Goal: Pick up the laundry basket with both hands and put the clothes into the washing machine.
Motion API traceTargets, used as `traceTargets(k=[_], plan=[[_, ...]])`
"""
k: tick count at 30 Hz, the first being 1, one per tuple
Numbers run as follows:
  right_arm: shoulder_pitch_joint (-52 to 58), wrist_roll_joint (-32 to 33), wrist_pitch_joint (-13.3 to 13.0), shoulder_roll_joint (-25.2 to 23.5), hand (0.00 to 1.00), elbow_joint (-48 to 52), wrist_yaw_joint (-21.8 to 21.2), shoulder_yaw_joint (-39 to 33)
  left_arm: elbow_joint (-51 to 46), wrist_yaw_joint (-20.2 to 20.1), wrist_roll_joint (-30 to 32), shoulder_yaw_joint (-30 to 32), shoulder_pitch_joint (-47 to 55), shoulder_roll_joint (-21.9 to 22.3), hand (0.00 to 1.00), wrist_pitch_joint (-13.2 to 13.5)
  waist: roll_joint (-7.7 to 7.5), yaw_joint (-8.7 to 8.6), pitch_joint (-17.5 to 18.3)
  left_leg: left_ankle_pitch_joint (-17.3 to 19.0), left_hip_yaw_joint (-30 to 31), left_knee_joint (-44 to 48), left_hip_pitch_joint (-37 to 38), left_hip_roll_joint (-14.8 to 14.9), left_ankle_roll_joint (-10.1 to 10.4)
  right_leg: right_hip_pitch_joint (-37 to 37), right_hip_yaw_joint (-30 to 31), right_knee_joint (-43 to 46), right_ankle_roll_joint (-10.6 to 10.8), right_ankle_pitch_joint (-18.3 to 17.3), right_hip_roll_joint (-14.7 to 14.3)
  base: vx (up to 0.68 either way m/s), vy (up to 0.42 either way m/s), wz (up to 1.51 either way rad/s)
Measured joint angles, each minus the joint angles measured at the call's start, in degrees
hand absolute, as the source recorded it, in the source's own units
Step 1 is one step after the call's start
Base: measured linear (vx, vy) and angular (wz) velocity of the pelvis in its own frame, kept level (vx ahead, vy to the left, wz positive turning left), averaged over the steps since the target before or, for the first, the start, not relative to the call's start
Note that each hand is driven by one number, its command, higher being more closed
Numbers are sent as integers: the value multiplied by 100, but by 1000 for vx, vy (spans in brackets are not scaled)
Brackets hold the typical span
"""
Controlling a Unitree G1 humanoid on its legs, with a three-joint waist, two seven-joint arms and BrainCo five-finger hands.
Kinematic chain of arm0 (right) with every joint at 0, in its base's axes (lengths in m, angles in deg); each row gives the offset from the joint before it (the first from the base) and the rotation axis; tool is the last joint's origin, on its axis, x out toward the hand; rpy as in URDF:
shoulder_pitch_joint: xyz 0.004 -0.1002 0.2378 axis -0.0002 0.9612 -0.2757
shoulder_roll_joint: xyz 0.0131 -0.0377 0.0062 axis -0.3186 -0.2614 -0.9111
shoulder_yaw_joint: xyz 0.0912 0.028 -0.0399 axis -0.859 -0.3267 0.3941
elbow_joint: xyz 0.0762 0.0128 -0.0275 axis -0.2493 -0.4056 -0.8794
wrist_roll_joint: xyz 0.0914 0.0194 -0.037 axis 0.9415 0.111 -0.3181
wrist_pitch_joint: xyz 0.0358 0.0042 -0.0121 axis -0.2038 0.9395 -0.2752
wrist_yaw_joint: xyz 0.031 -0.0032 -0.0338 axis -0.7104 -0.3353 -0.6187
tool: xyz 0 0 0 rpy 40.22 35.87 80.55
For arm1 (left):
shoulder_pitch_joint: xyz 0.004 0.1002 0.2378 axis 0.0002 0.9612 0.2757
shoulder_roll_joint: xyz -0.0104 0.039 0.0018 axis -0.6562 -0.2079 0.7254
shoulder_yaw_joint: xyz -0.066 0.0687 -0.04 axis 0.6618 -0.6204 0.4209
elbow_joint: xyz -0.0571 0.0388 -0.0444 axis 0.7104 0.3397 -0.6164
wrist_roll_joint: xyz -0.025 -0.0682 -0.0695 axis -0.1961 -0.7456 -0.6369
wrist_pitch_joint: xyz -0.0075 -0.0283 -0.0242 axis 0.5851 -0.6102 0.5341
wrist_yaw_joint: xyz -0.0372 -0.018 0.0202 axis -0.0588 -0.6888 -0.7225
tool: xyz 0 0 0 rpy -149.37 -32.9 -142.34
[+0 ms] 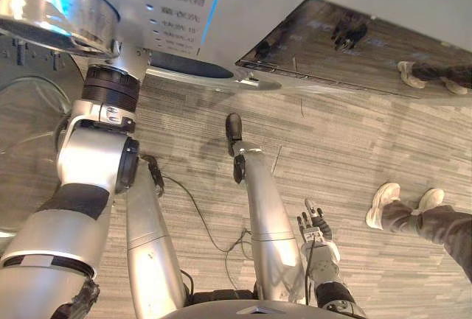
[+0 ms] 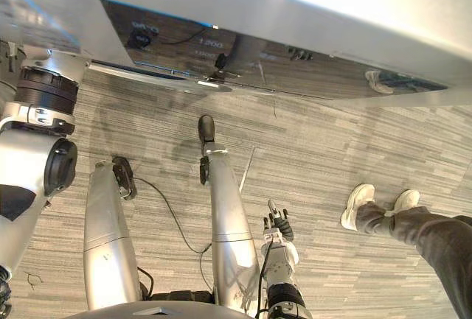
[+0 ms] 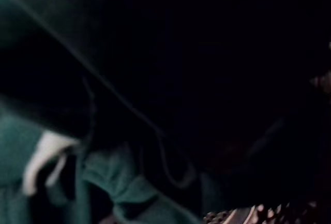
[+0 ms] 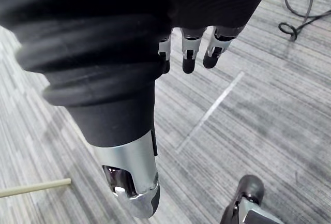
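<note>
Grey carpet [image 1: 332,149] lies bare around the relaxed right robot hand [image 1: 313,225].

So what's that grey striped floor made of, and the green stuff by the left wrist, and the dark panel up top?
The floor looks like matte low-pile carpet or woven vinyl: fine grey streaks, thin seams; I can't tell which. The green stuff is soft fabric, folded and creased, probably clothing. The dark panel is glossy, glass or plastic: it gives clear reflections.
</note>
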State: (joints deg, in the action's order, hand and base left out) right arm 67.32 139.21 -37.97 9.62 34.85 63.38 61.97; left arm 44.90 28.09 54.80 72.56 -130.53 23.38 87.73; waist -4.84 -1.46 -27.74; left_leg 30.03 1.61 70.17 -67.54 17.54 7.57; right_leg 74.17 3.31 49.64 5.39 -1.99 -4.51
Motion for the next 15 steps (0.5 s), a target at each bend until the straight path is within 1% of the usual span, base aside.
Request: traceTargets(k=[1, 2, 3, 4, 6, 7, 11, 15], plan=[[12, 1, -8, 0, 0, -3, -30, 0, -1, 150, 546, -189, -108, -67, 0, -79, -1, -17, -1, 1, 12, 23, -21, 1, -1, 7, 0, 1, 2, 5, 2, -6, 74, -4], [40, 1, -29, -1, 0, 1, -92, 0, -1, 189, 1161, -311, -176, -129, 0, -149, -1, -44, -1, 3, 20, 50, -28, 2, -4, 6, -2, 11, 2, 7, 7, -4, 80, -4], [79, 1, -58, 2, 0, 2, -137, -1, -1, 274, 1690, -410, -196, -201, 0, -161, -2, -70, -1, 10, 21, 74, -35, 1, -18, 6, -2, 21, 3, 7, 10, -5, 80, -2], [129, 7, -96, -3, 0, -9, -172, -2, 5, 378, 2278, -483, -195, -251, 0, -258, -31, -83, -17, 13, 12, 77, -46, -3, -26, 10, 1, 20, 13, 13, 9, -8, 78, -1], [202, 57, -98, -7, 0, -27, -185, -15, 4, 400, 2762, -590, -196, -277, 0, -421, -78, -82, -40, 16, 13, 88, -48, -17, -30, 9, 2, 16, 18, 16, 13, -17, 69, 3], [229, 57, -98, -6, 0, -28, -185, -71, 4, 376, 2842, -657, -196, -277, 0, -468, -80, -81, -41, 15, 11, 88, -48, -33, -31, 9, 9, 14, 21, 18, 23, -21, 66, 4], [235, 56, -94, -5, 0, -46, -186, -116, 5, 286, 2845, -665, -197, -262, 0, -496, -81, -123, -41, 14, 2, 90, -44, -42, -34, 10, 32, 19, 29, 23, 24, -18, 67, 0], [235, 56, -92, -8, 0, -59, -186, -181, 12, 277, 2848, -639, -197, -199, 0, -527, -81, -152, -40, 12, 13, 91, -38, -44, -34, 12, 28, 66, 26, 19, 26, -8, 50, 2]])
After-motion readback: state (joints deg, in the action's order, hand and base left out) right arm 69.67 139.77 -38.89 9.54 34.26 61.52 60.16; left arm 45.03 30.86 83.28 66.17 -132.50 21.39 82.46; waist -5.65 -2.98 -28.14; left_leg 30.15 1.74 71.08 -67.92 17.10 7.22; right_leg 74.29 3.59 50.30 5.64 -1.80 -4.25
